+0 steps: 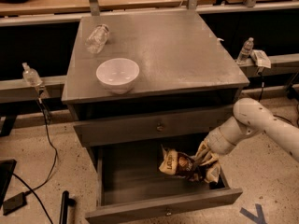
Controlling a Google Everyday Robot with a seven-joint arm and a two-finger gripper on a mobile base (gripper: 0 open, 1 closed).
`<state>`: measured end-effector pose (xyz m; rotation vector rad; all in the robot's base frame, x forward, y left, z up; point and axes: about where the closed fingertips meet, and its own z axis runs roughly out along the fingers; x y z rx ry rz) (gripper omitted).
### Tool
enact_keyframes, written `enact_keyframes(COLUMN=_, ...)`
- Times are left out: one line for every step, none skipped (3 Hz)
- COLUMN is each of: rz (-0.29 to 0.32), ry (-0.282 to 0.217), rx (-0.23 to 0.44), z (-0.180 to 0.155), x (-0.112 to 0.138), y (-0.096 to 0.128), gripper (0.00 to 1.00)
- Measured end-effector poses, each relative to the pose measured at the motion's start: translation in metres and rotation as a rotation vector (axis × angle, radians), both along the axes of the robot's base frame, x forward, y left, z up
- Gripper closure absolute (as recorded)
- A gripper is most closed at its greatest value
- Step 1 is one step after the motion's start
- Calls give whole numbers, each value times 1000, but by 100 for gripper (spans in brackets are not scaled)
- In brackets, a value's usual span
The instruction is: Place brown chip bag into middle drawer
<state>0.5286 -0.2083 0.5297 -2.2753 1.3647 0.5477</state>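
Note:
The brown chip bag (180, 163), dark brown with tan-yellow edges, is inside the open middle drawer (135, 181), at its right side, tilted and low over the plank floor. My gripper (202, 161) reaches down into the drawer from the right on the white arm (254, 125) and is opening at the bag's right end. Most of the fingers show over the bag. The drawer's front panel with its small knob (167, 213) is pulled out toward the camera.
The upper grey knobbed front (156, 127) is shut above the open drawer. On the cabinet top stand a white bowl (117, 74) and a clear plastic bottle (97, 38) lying on its side. Cables and a black object lie on the floor at the left.

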Motion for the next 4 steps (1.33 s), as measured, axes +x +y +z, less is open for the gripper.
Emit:
enact_keyframes(rz=15, ry=10, rx=9, z=1, x=3, y=4, gripper=15)
enact_keyframes(rz=3, ry=-16, rx=31, z=15, x=-1, y=-1, gripper=0)
enact_keyframes(rz=-52, ry=-51, rx=65, z=37, x=-20, y=-23, gripper=0)
enact_keyframes(rz=-52, ry=-51, rx=65, z=37, x=-20, y=-23, gripper=0)
